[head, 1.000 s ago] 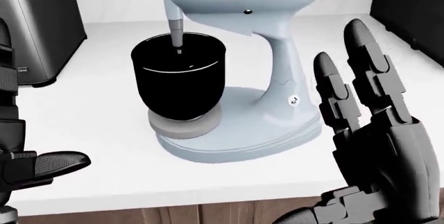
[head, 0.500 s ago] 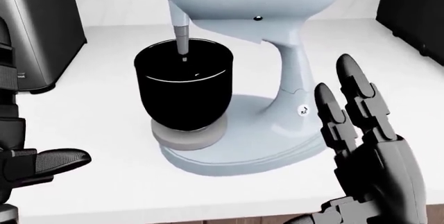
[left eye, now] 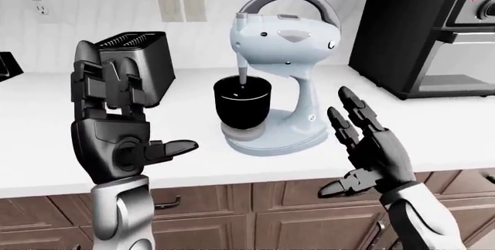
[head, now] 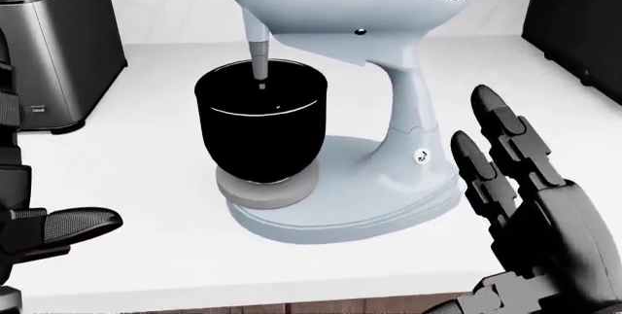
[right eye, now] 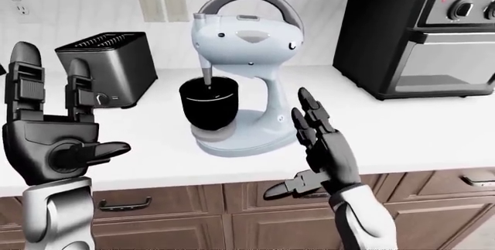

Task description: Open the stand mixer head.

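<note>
On a white counter (left eye: 31, 128) in the left-eye view, a pale blue stand mixer (left eye: 282, 76) stands centred, head lowered over its black bowl (left eye: 242, 102). Left of it sits a toaster (left eye: 143, 67); a black oven (left eye: 433, 38) sits at right. Both hands, left hand (left eye: 112, 139) and right hand (left eye: 371, 145), are raised with fingers spread, grasping nothing.

Head view: the beater (head: 257, 55) dips into the bowl; the right hand hovers near the mixer's base.

Right-eye view: much the same scene.

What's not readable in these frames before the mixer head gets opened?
- Stand mixer head top: cut off by the head view's top edge.
- Small knob on the mixer neck: too small to tell if it's a lock.
- Toaster oven: cropped at the eye views' right edge.
- Left hand hides part of the toaster.
</note>
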